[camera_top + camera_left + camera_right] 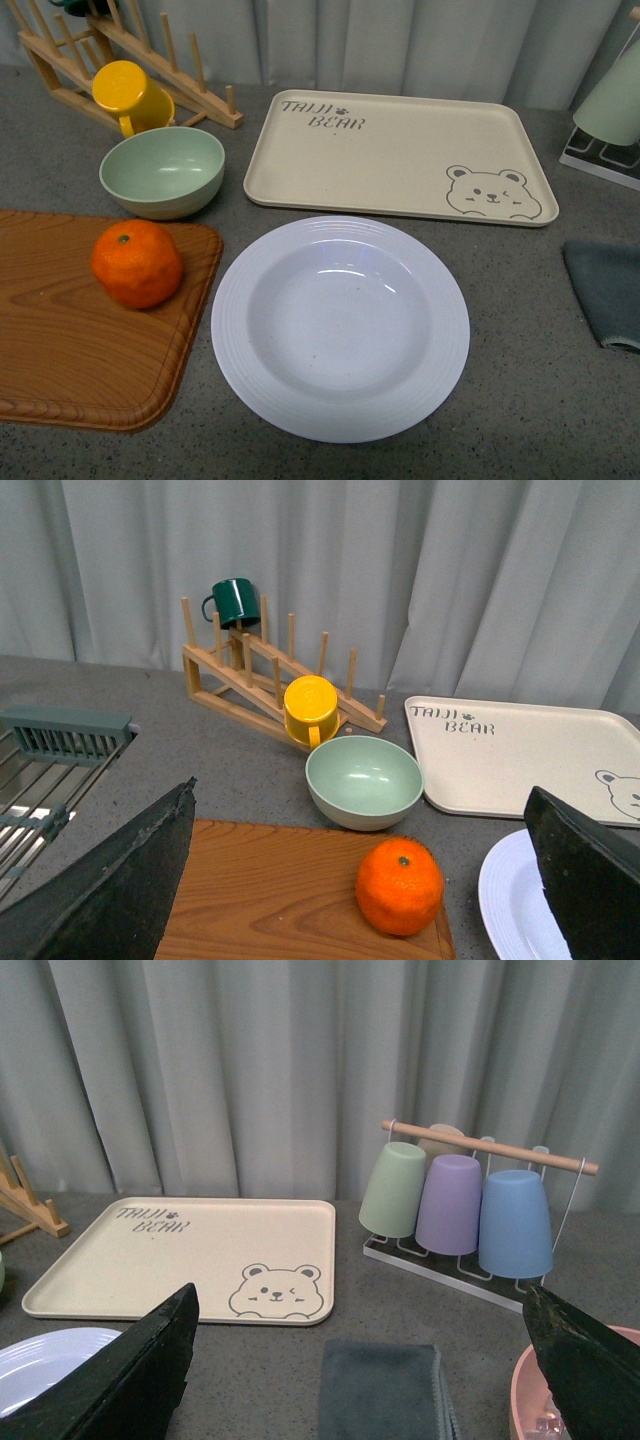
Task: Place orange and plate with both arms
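Observation:
The orange sits on the right part of a wooden cutting board; the left wrist view shows the orange between my left gripper's wide-open fingers, still some way ahead of them. The white plate lies empty on the grey counter in front of the beige bear tray, and its rim shows beside the left gripper's finger. My right gripper is open over a grey cloth, with a sliver of the plate at one side. Neither arm appears in the front view.
A pale green bowl, a yellow mug and a wooden rack stand at the back left. A green mug hangs on the rack. Cups on a holder and a pink bowl are at the right.

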